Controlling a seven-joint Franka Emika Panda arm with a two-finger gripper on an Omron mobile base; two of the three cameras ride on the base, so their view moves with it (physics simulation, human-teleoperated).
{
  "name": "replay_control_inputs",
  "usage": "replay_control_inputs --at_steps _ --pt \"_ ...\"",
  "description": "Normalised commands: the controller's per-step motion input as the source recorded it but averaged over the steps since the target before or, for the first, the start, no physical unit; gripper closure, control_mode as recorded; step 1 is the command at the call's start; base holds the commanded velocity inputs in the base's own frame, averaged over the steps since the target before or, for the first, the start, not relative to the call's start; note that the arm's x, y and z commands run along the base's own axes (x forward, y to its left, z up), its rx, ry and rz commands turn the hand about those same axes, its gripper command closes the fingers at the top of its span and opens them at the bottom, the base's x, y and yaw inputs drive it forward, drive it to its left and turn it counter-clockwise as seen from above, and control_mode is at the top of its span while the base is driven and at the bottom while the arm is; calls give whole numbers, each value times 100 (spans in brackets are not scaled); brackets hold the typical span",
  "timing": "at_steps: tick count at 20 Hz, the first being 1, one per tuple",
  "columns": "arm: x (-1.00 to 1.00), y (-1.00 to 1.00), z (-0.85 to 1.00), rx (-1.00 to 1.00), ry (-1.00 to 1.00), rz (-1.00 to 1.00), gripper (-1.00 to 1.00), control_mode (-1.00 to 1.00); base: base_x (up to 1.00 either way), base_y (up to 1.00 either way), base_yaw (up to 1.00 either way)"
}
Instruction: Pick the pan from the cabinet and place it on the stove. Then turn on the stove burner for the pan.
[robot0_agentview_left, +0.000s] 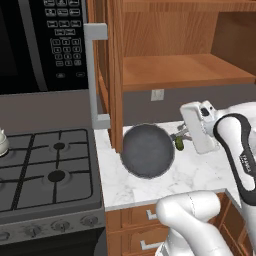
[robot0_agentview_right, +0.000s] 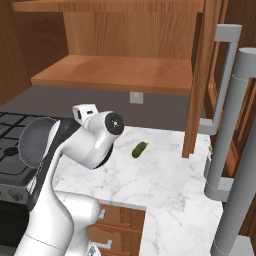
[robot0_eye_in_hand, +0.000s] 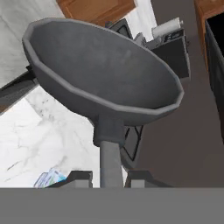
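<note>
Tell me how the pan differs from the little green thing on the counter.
The pan is dark grey, round and broad; the green thing is small and oblong. The pan is held up by its handle in the shut gripper, bowl tipped toward the left base camera, while the green thing lies flat on the marble counter. Both sit to the right of the stove.

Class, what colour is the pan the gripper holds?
Dark grey; the pan shows best in the hand view.

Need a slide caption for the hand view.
Pincer shut on the handle of the grey pan, carried above the marble counter.
</note>
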Motion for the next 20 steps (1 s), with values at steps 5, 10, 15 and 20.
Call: replay_control_inputs --at_steps 5,10,15,20 --pt "0 23 -49 0 11 5 100 -100 0 0 0" --pt "0 24 -36 0 11 6 100 -100 0 0 0" --pt "4 35 -25 0 13 3 100 -100 0 0 0" --pt "12 39 -21 1 14 1 100 -100 0 0 0"
